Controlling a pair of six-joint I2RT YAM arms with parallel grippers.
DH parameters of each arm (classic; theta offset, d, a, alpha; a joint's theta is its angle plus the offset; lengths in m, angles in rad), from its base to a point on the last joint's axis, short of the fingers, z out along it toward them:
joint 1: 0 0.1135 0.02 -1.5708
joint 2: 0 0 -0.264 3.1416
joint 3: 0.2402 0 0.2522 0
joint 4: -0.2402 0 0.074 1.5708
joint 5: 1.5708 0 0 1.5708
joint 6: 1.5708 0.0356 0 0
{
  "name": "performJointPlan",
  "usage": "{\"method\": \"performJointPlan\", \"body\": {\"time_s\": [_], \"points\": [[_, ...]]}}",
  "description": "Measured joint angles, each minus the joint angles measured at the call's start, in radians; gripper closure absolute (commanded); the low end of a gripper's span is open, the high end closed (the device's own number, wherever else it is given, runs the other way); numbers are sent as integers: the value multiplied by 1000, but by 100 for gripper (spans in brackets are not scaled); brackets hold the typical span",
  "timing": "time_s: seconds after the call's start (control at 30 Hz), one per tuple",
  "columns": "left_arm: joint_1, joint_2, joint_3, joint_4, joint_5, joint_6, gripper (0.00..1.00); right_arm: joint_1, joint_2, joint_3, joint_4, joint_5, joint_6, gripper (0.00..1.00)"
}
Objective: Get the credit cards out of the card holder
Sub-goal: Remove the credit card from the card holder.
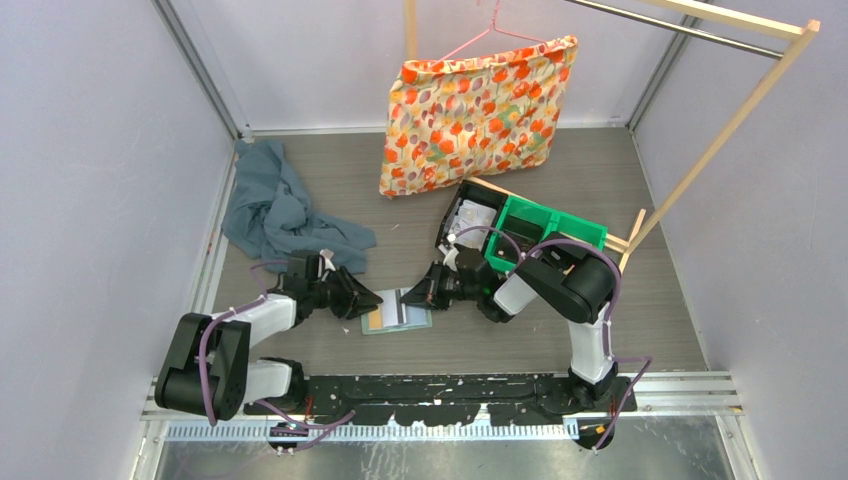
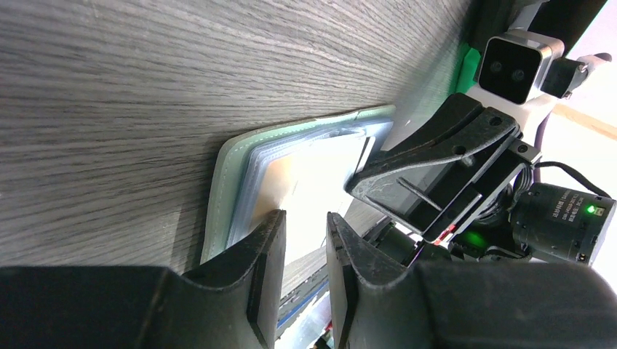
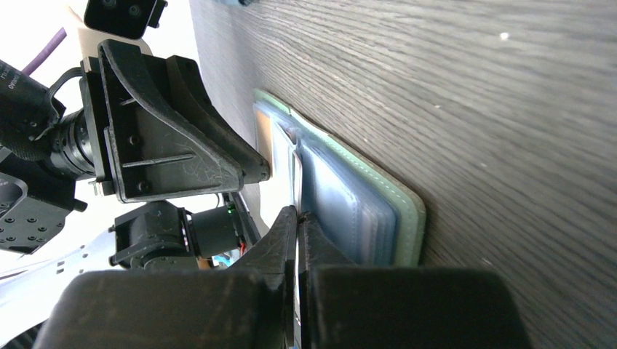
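A crumpled blue-grey cloth (image 1: 278, 212) lies at the far left of the wood-grain counter (image 1: 520, 335). Just right of it, the left pincer (image 2: 305, 218) reaches low over the left page of the card holder (image 1: 397, 312). Its jaws are a little apart, with pale page showing through the gap. The holder lies open and flat at the centre, near the front edge, with credit cards (image 2: 320, 171) tucked in its clear pockets. From the right, the right pincer (image 3: 297, 212) is closed tight at the holder's middle, its tips pinching a thin pale edge. Whether that is a card or a pocket leaf cannot be told. Behind it stand bright green bins (image 1: 548, 232). A floral cloth (image 1: 478, 112) hangs at the rear.
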Motion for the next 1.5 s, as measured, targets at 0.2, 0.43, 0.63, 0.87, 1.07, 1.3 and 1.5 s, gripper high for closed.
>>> {"method": "performJointPlan", "body": {"time_s": [0.2, 0.43, 0.63, 0.87, 1.07, 1.3, 1.5], "points": [[0, 16, 7, 2, 8, -3, 71, -11, -14, -26, 3, -4, -10, 99], [0, 19, 9, 1, 10, -2, 71, -16, -14, -42, 27, -9, -11, 99], [0, 23, 12, 2, 10, -2, 71, -35, -14, -64, 59, -39, -18, 99], [0, 27, 16, 3, 10, -2, 71, -54, -2, -69, 86, -71, -27, 99], [0, 3, 16, -1, 24, 8, 64, -62, 8, -68, 97, -87, -39, 99], [-3, -63, 31, -74, 37, 58, 62, -71, 29, -73, 126, -105, 24, 99], [-5, -81, 22, -106, 56, 59, 59, -84, 141, -91, 373, -153, 135, 99]]}}
